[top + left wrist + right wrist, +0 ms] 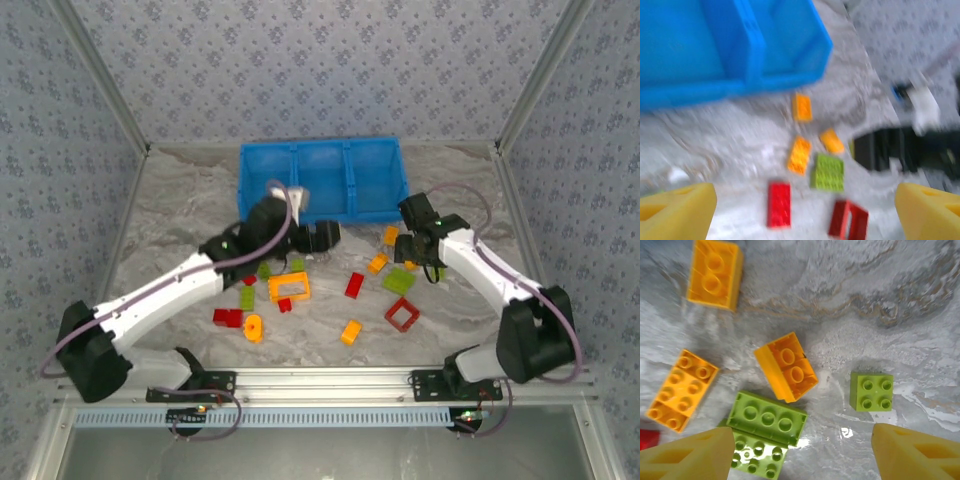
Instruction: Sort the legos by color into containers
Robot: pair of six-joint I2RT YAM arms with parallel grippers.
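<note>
Legos lie just ahead of the right pincer.

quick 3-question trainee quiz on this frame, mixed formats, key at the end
1. True or false: the blue bin has four compartments.
2. In the right wrist view, the small square brick lying apart on the right is: A red, B lime green, C orange.
3. Is the right gripper holding anything?
Key: 1 false, it has three. 2 B. 3 no, its jaws stand open and empty.
</note>
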